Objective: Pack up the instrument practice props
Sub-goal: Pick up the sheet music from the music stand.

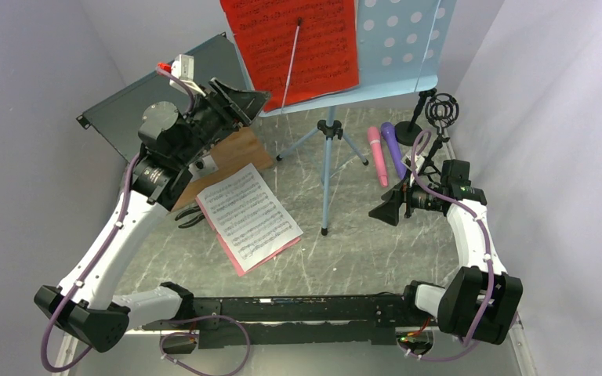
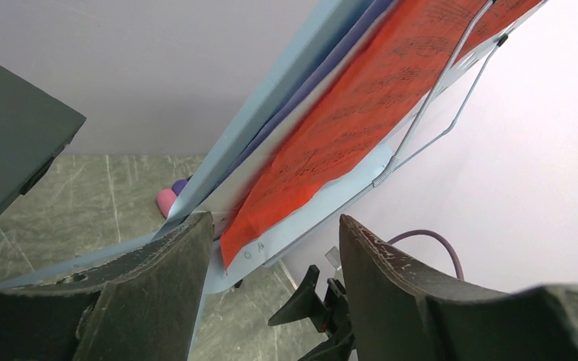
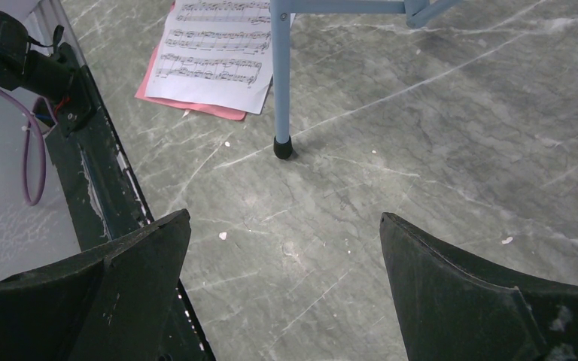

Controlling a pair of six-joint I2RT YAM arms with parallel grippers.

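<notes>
At the far left, a large dark flat metal box (image 1: 121, 113) leans tilted against the back wall; I cannot see inside it. Just in front of it, the left gripper (image 1: 255, 100) is raised to the lower left corner of the light-blue perforated music rack (image 1: 407, 47). Seen from its wrist, its jaws stand apart with the rack's bottom ledge running between them. One finger is right against the ledge and the other is clear of it, so nothing is pinched.

The red sheet-music page (image 1: 298, 43) sits on that ledge, with a thin wire arm (image 1: 291, 56) lying across it. Below the left arm, a brown wooden block (image 1: 239, 150) and black pliers (image 1: 190, 218) rest on the grey marbled worktop (image 1: 376, 251). Beside them, a white sheet-music page (image 1: 249, 211) lies on top of a pink page (image 1: 241, 264).

The rack's tripod legs (image 1: 328, 160) stand mid-worktop. To their right, the pink microphone (image 1: 377, 155) and purple microphone (image 1: 393, 149) lie side by side, with two small black mic supports (image 1: 413, 139) upright behind them. The right gripper (image 1: 384, 208) hovers low near the microphones, jaws wide open and holding nothing.
</notes>
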